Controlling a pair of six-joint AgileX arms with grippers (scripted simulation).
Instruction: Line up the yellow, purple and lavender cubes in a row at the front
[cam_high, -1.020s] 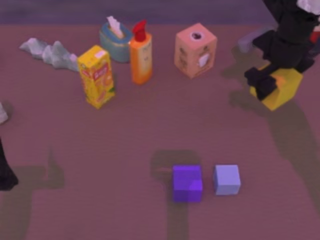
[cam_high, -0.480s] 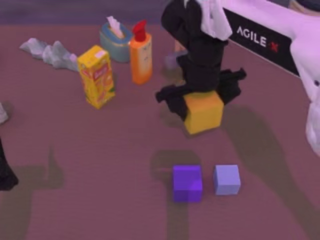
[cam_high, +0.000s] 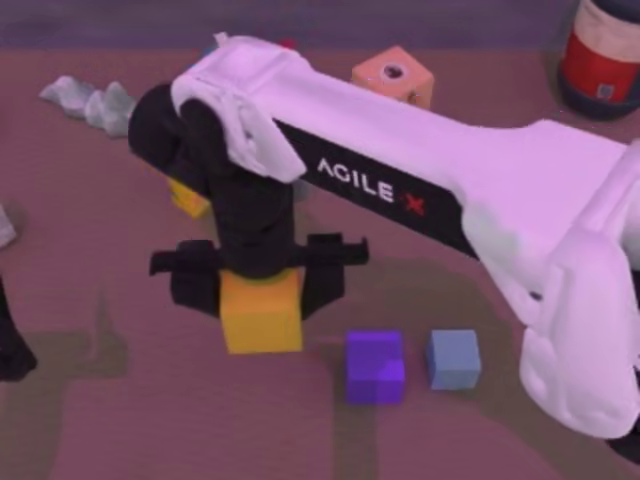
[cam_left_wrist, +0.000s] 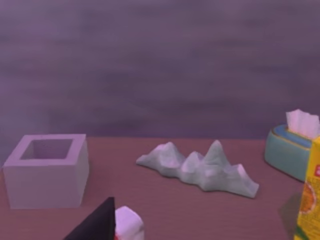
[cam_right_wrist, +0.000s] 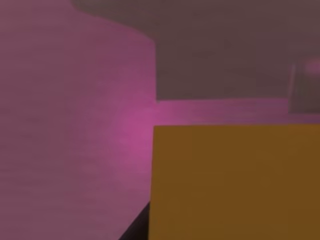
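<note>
Likely rigid, light: large matte orange-yellow cube (cam_high: 261, 312), lower-centre, right gripper (cam_high: 258, 285) fingers clamped on opposite flat sides — good hold.

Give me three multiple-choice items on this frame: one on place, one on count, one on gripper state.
1. Where is the yellow cube relative to the purple cube in the top view?
A. To its left
B. To its right
C. Stacked on it

2. How many plain cubes are in the top view?
A. Two
B. Three
C. Four

3. What is the right gripper doing?
A. Open above the table
B. Shut on the lavender cube
C. Shut on the yellow cube

Answers:
1. A: the yellow cube sits left of the purple cube, with the lavender cube on the purple cube's right.
2. B: yellow, purple and lavender are the only plain cubes.
3. C: the black fingers flank the yellow cube on both sides, and it fills the lower right of the right wrist view. The left gripper is parked at the table's left edge.
</note>
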